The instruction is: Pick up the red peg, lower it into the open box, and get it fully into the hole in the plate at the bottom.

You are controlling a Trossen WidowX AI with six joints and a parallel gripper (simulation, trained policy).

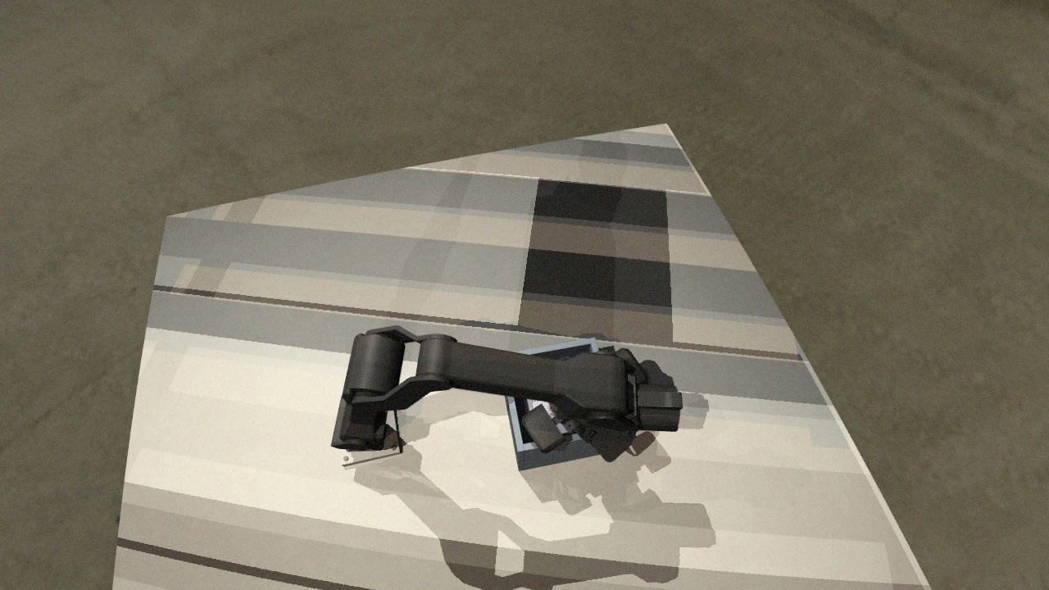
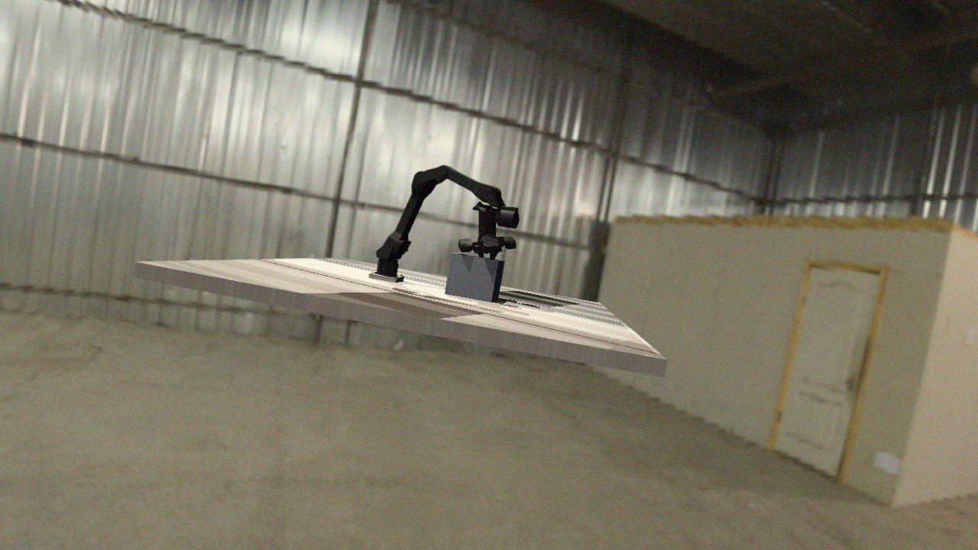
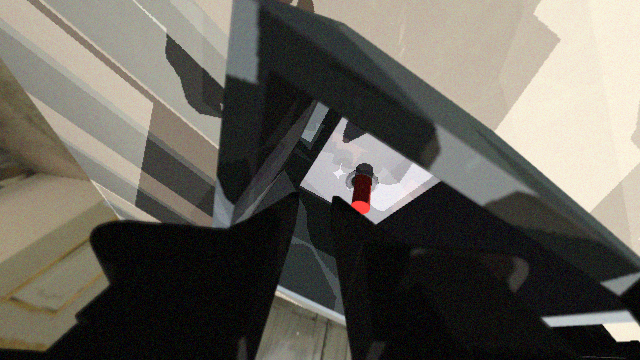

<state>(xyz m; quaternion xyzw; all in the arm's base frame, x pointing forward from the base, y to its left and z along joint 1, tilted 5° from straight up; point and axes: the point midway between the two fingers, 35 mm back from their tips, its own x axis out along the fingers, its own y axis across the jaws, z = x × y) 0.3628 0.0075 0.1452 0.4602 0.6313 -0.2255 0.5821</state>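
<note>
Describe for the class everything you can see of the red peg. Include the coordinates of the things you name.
The red peg (image 3: pixel 362 192) is a slim, plain rod, dark red along its side with a brighter, flat round end facing the camera. It looks smooth; its material is unclear. It stands inside the open box, its far end meeting the ringed hole in the pale plate, though how deep it sits cannot be told. The gripper's fingers are apart and do not appear to hold it.
</note>
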